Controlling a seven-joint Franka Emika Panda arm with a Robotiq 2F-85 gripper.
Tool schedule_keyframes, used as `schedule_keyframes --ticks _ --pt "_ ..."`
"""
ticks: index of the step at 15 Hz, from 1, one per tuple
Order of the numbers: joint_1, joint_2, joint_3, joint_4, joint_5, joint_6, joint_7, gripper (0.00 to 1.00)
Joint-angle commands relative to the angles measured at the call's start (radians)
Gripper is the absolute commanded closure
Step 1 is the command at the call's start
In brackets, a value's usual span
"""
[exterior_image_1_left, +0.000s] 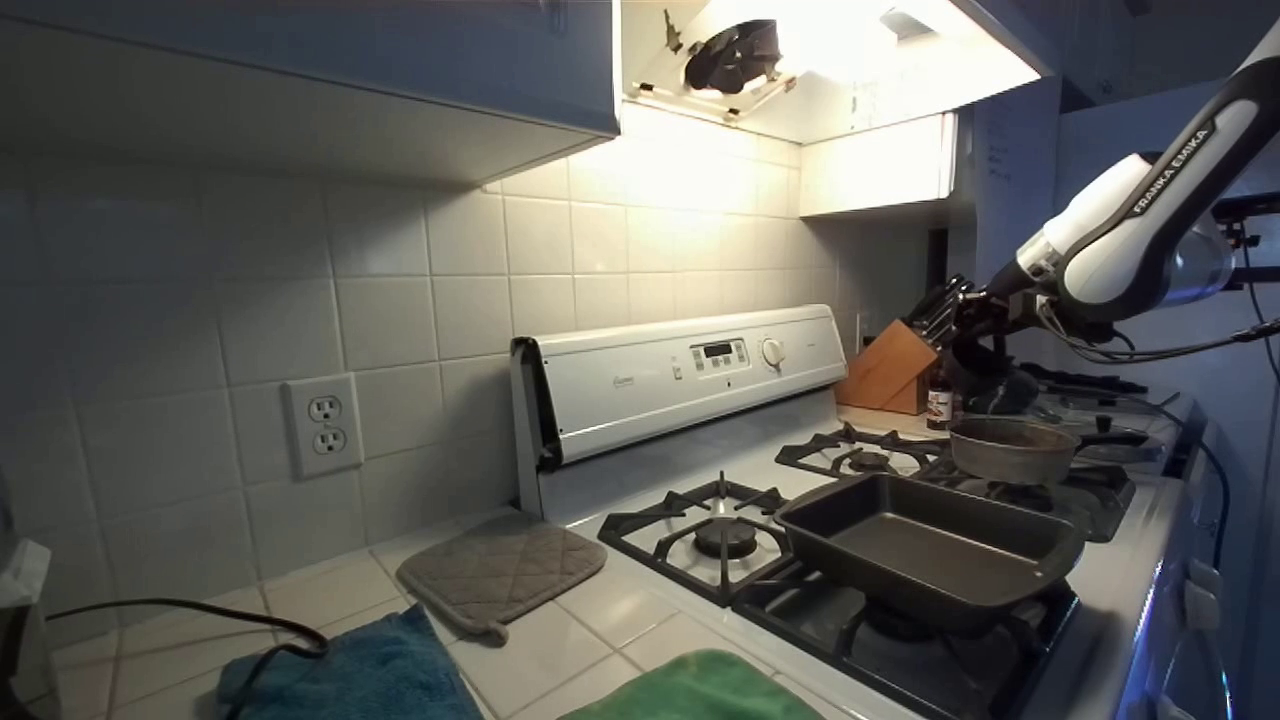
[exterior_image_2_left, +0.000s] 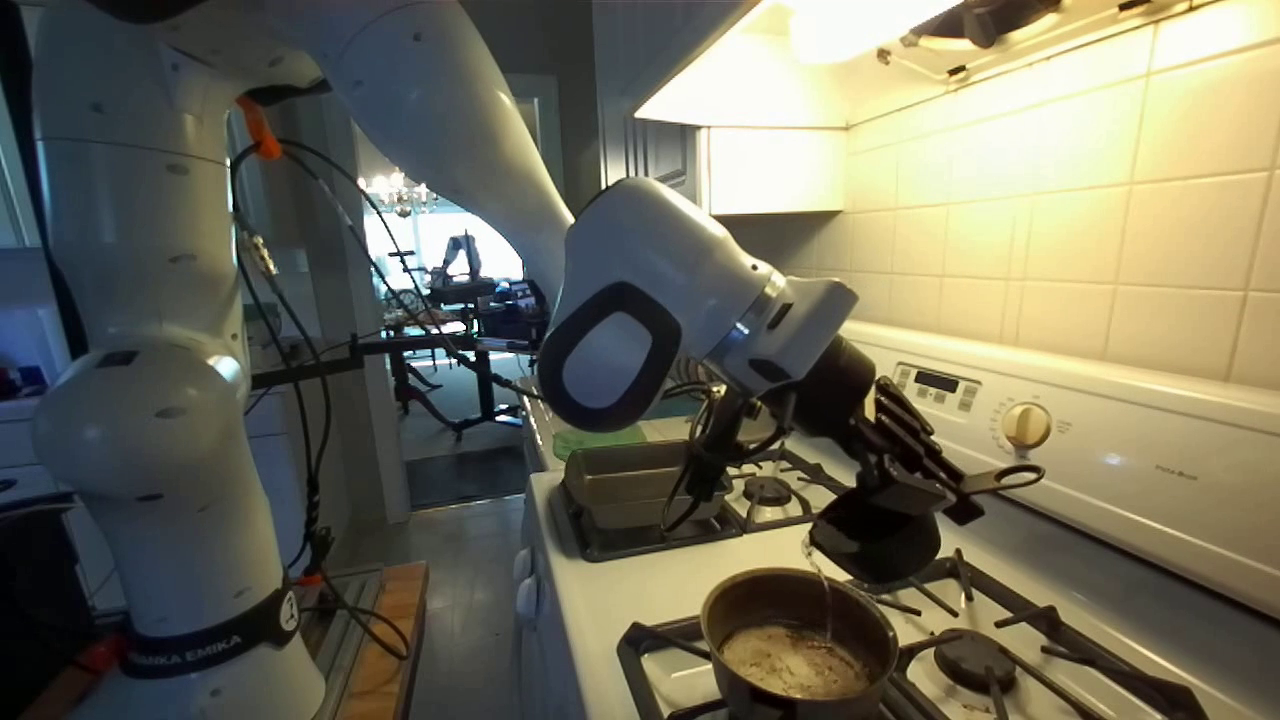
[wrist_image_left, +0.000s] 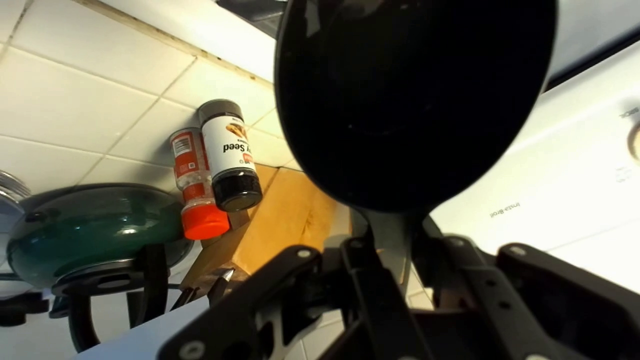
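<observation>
Your gripper is closed on a black cup, gripping it by the handle near the bowl; in the wrist view only the handle's width parts the fingers. In an exterior view the cup hangs tipped just below your fingertips, and the looped end of its handle pokes out past them toward the stove's back panel. A thin stream of clear liquid runs from the cup's lip down into the saucepan below your gripper. The saucepan stands on a burner grate, apart from the cup, with pale, frothy-looking contents in the bottom.

Past your fingers, in the wrist view, you have the wooden knife block. Near it are a white-labelled spice jar and a red-capped jar, just beside each other, with a dark green pot close to the red cap.

Farther from your tool than the saucepan, a rectangular baking pan rests on another grate. Farther off again, on the tiled counter, lie a grey quilted potholder, a green cloth and a blue cloth.
</observation>
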Motion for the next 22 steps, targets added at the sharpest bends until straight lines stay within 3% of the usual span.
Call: schedule_keyframes --ticks 1,11,22 --pt "0.058 -0.006 -0.035 -0.033 0.085 0.052 -0.072 0.94" --pt "0.14 -0.016 -0.052 -0.078 0.233 0.119 -0.197 0.94" --pt "0.17 -0.03 -0.049 -0.098 0.33 0.187 -0.291 0.94"
